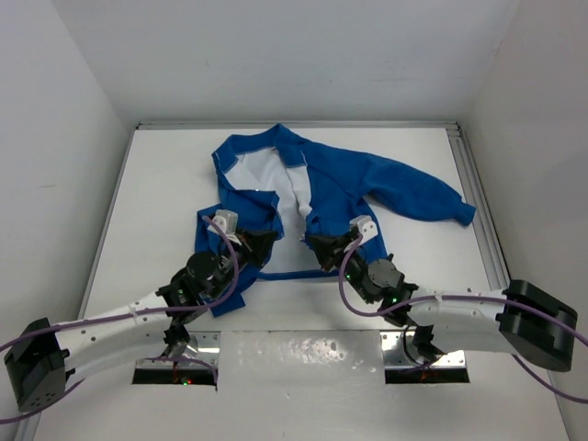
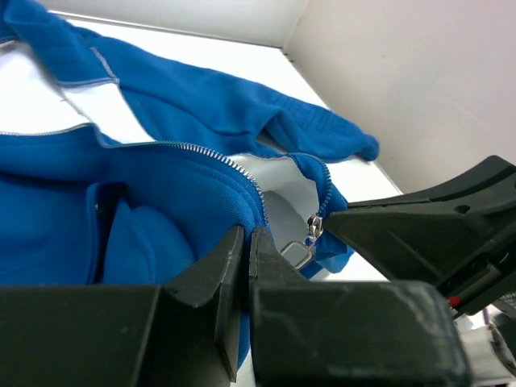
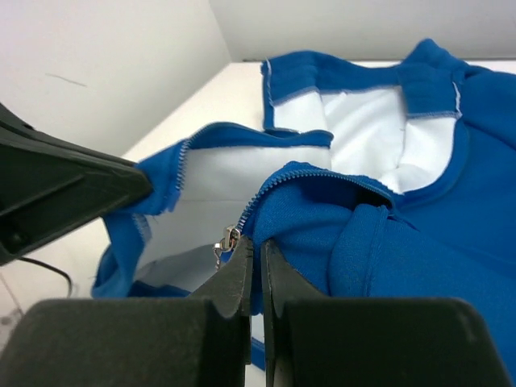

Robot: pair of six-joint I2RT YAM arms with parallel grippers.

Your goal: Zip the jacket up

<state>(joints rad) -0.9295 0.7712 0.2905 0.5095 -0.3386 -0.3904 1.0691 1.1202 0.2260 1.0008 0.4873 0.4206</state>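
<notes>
The bright blue jacket (image 1: 367, 184) lies open on the white table, its white lining showing, the collar at the far side. My left gripper (image 1: 264, 244) is shut on the bottom of one front edge, with zipper teeth running up from the jaws in the left wrist view (image 2: 161, 185). My right gripper (image 1: 320, 246) is shut on the other front edge (image 3: 387, 234). The small metal zipper pull (image 3: 228, 242) hangs right beside my right fingers; it also shows in the left wrist view (image 2: 300, 253). The two front edges are apart.
One sleeve (image 1: 432, 197) stretches toward the table's right side, near a metal rail (image 1: 478, 202). The jacket's hem (image 1: 289, 274) runs between the two grippers. White walls close in the table on the left, back and right.
</notes>
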